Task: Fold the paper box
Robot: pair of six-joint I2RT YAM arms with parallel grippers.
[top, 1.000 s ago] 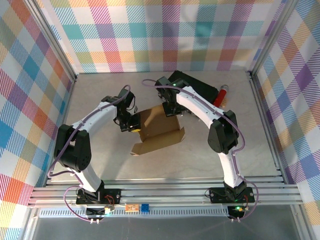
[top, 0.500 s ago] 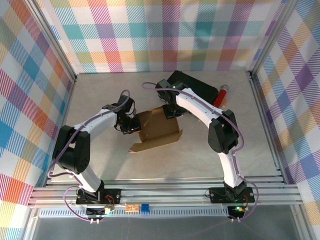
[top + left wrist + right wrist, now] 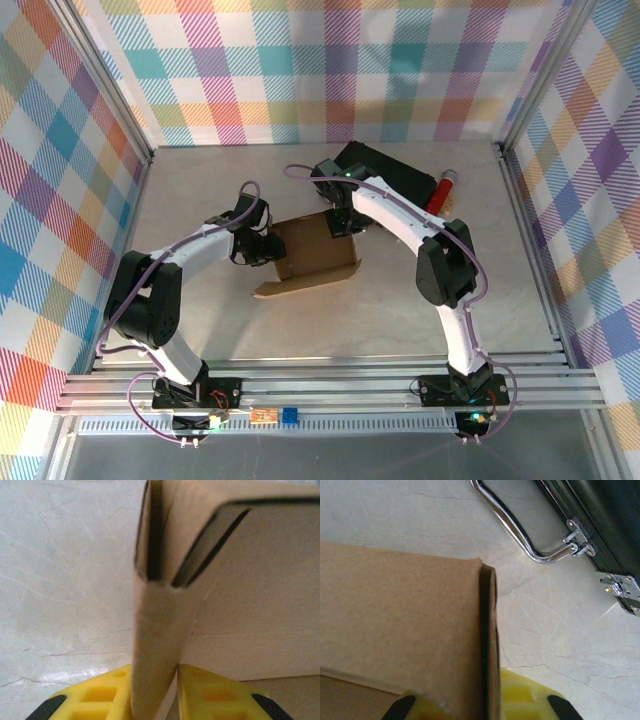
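The paper box (image 3: 318, 258) is a brown cardboard sheet, partly folded, lying mid-table between both arms. My left gripper (image 3: 266, 248) is part open around its left edge. In the left wrist view a folded cardboard flap (image 3: 157, 645) runs upright between the yellow fingers (image 3: 95, 697), and the left gripper (image 3: 167, 702) is part open around it. My right gripper (image 3: 342, 222) holds the box's far right corner. In the right wrist view a doubled cardboard wall (image 3: 420, 625) stands between the yellow fingers (image 3: 527, 700), and the right gripper (image 3: 487, 707) is shut on it.
A black hard case (image 3: 395, 172) with a chrome handle (image 3: 520, 535) and metal latches (image 3: 620, 587) lies just behind the box at the back. A red cylinder (image 3: 443, 188) rests to its right. Bare marble table (image 3: 330, 320) lies in front of the box.
The box has slid slightly left and its near flaps have drawn in and look flatter. The left gripper moved with it and opened partway; the right gripper kept its hold.
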